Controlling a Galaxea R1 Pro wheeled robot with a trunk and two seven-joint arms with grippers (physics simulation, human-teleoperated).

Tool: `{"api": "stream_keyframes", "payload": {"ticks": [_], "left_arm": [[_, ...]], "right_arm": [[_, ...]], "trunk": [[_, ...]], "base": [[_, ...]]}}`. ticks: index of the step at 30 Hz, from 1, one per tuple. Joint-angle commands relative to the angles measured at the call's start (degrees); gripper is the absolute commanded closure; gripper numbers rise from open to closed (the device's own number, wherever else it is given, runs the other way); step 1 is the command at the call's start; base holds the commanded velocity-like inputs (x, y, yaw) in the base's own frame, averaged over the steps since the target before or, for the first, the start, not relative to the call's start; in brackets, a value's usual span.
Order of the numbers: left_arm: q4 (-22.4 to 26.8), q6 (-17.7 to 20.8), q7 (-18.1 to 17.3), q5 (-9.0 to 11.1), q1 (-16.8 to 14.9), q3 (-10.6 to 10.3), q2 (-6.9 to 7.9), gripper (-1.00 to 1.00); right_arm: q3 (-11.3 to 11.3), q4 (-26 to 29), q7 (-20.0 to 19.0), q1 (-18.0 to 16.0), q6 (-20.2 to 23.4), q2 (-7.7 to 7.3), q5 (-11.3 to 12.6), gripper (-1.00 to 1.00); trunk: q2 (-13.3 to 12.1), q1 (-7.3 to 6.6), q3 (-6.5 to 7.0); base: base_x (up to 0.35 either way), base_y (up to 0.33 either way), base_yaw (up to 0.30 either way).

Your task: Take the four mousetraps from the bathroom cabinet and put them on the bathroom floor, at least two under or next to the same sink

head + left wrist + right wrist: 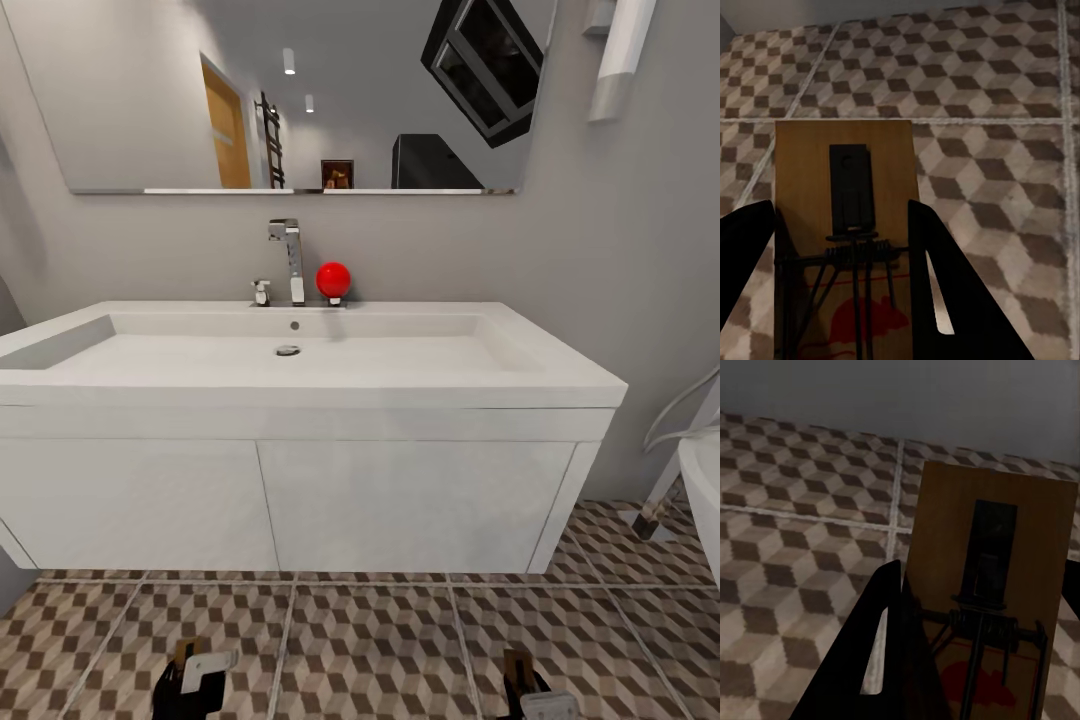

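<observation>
Mousetraps sit clamped in both my grippers, one [844, 240] in the left gripper [840, 300], another [990, 600] in the right gripper [975, 675], above the bathroom floor [380, 640] before the bathroom sink [300, 370].

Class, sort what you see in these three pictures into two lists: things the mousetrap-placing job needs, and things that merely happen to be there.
Belongs to the job:
- mousetrap in left gripper
- mousetrap in right gripper
- left gripper
- right gripper
- bathroom floor
- bathroom sink

Just there:
- red ball beside the faucet
- mirror
- bathtub edge
</observation>
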State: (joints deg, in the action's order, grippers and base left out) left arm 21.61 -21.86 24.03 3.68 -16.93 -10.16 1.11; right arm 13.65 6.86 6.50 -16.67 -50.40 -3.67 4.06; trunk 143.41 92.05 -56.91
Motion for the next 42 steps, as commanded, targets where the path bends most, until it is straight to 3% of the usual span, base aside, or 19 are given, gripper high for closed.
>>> {"api": "stream_keyframes", "payload": {"ticks": [1,10,19,26,31,42], "left_arm": [[0.1,-0.1,0.4,0.4,0.0,-0.5,0.01,1.00],[1.1,0.5,0.3,0.1,0.0,-0.5,-0.05,1.00],[1.0,0.1,0.4,0.2,0.0,-0.2,-0.03,1.00],[1.4,0.3,0.4,0.3,0.0,-0.5,0.17,1.00],[4.8,0.7,0.2,0.0,0.0,-0.6,0.20,1.00],[5.4,0.7,0.5,-0.1,0.0,-0.6,0.10,1.00]], "right_arm": [[0.5,0.0,0.1,0.0,-0.1,-0.02,0.5,1.00],[0.7,0.7,0.1,-0.3,-0.2,-0.01,0.5,1.00],[0.7,0.9,0.0,-0.3,-0.3,-0.02,0.4,1.00],[0.6,5.6,0.1,-0.3,0.2,-0.02,0.5,1.00],[0.6,6.4,0.1,-0.4,0.4,-0.02,0.6,1.00],[0.7,6.4,0.1,-0.5,0.4,-0.02,0.6,1.00]], "trunk": [[0.0,-0.01,-0.05],[0.0,-0.01,-0.05],[0.1,0.22,-2.05],[0.1,0.22,-2.05],[0.1,0.22,-2.05],[0.3,0.50,-4.48]], "base": [[0.000,0.000,0.000],[0.000,0.000,0.000],[0.000,0.000,0.000],[0.000,0.000,0.000],[0.000,0.000,0.000],[0.000,0.000,0.000]]}}
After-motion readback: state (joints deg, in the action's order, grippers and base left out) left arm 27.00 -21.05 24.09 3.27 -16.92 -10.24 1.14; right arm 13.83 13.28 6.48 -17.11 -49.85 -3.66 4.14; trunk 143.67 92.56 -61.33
